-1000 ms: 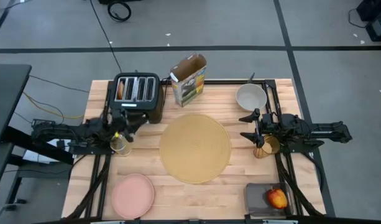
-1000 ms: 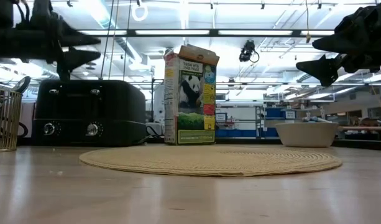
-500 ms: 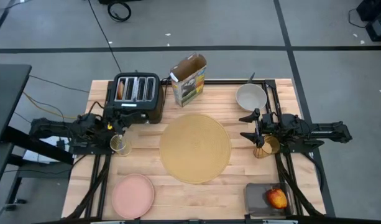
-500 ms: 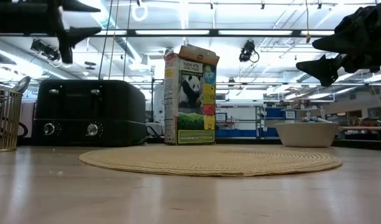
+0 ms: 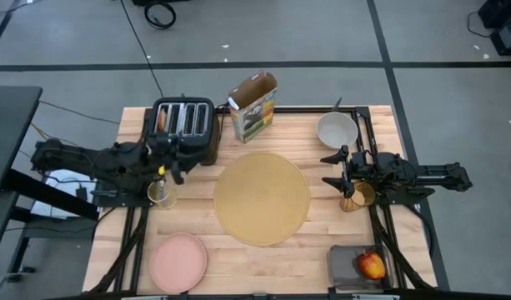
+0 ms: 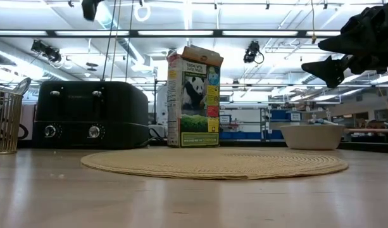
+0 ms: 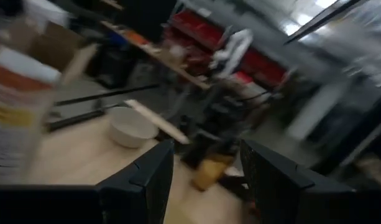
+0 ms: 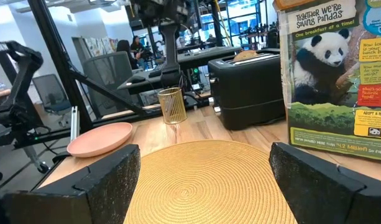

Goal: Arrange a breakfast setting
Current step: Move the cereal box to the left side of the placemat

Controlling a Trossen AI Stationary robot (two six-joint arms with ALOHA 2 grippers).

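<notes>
Jaws of left gripper (image 5: 173, 163) open, now raised higher; right gripper (image 5: 333, 169) open, unmoved.

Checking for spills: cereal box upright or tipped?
Upright. The cereal box stands on its base behind the placemat, top flaps open.

Grey taped floor (image 5: 338, 50); ceiling strip lights (image 6: 200, 33); office chair (image 8: 112, 71).
</notes>
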